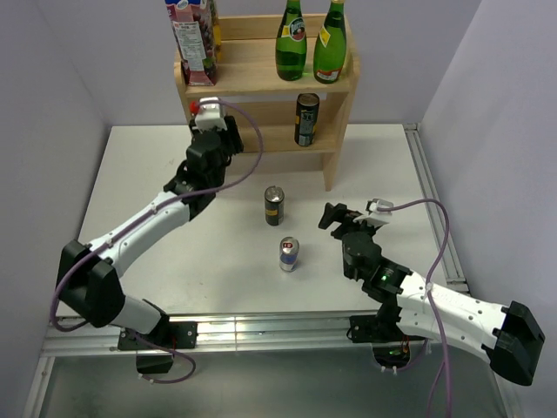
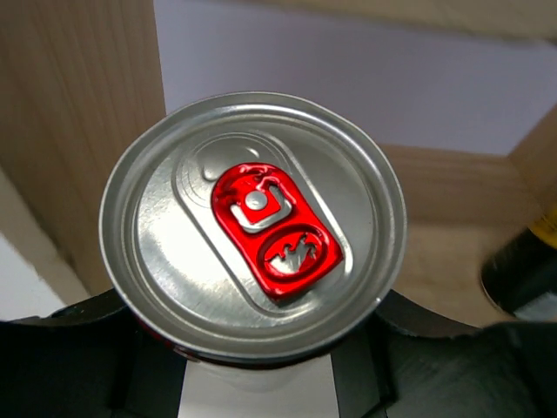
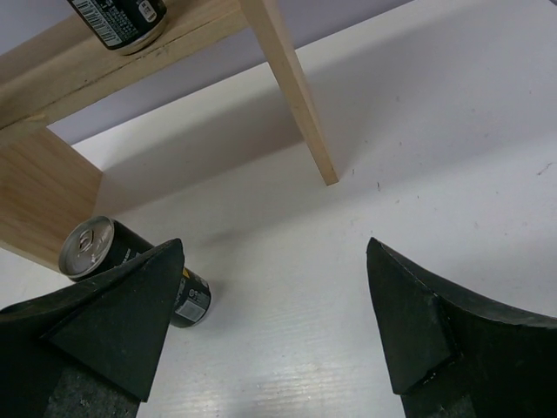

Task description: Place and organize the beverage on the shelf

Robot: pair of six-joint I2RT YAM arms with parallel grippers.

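My left gripper (image 1: 206, 115) is shut on a silver-topped can with a red pull tab (image 2: 252, 226). It holds the can at the left end of the lower tier of the light wood shelf (image 1: 335, 104), next to the side panel (image 2: 78, 131). A black can (image 1: 305, 119) stands on that tier further right. On the table stand another black can (image 1: 275, 205) and a silver and blue can (image 1: 289, 254). My right gripper (image 1: 329, 215) is open and empty, well above the table to their right. In the right wrist view the black can (image 3: 113, 252) is partly hidden behind the left finger.
The upper tier carries a juice carton (image 1: 193, 39) and two green bottles (image 1: 291, 39) (image 1: 330, 42). The shelf's front right leg (image 3: 296, 96) stands on the white table ahead of my right gripper. A metal rail (image 1: 431, 200) runs along the table's right edge.
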